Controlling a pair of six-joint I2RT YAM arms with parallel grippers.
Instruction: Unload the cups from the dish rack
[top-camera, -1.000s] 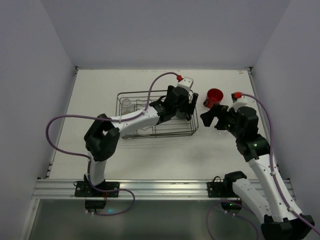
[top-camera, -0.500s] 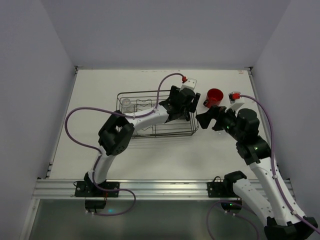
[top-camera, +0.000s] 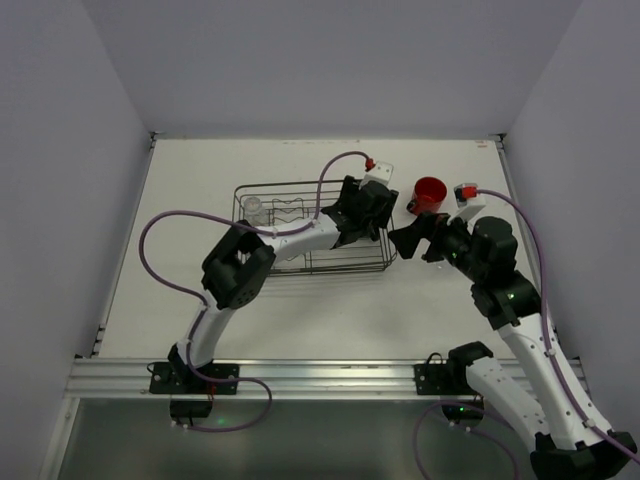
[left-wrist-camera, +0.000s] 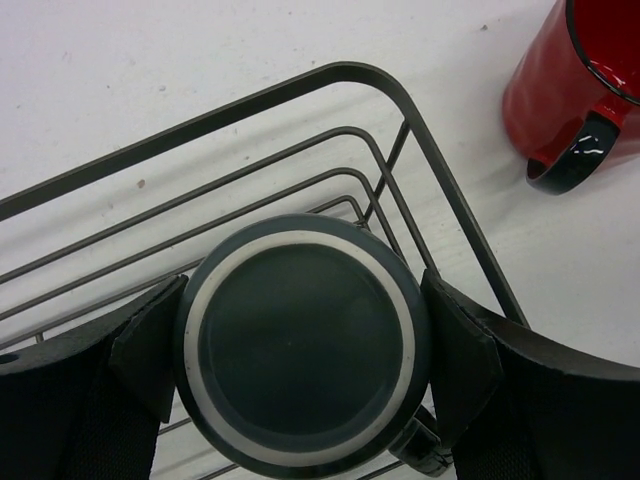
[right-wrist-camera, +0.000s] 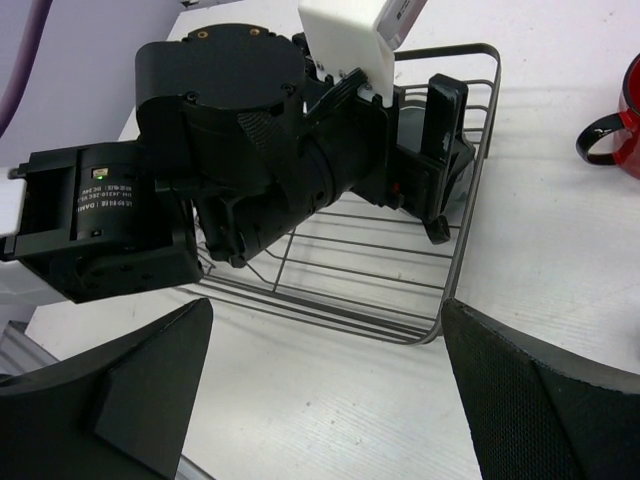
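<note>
The dark grey-green mug (left-wrist-camera: 300, 340) stands upside down in the far right corner of the black wire dish rack (top-camera: 300, 268). My left gripper (top-camera: 362, 212) reaches down into that corner, and in the left wrist view its fingers (left-wrist-camera: 140, 350) press on both sides of the mug. The red mug (top-camera: 430, 192) stands on the table just right of the rack and also shows in the left wrist view (left-wrist-camera: 575, 80). A small clear glass (top-camera: 254, 207) sits at the rack's far left. My right gripper (top-camera: 408, 238) is open and empty, hovering beside the rack's right end (right-wrist-camera: 470, 200).
The white table (top-camera: 200, 170) is walled on the left, back and right. My two grippers are close together at the rack's right end, with the red mug just behind my right gripper. The left arm's purple cable loops over the rack.
My left arm has swung its elbow rightward and its gripper has settled onto the dark mug in the rack corner. My right gripper has edged a little left toward the rack.
</note>
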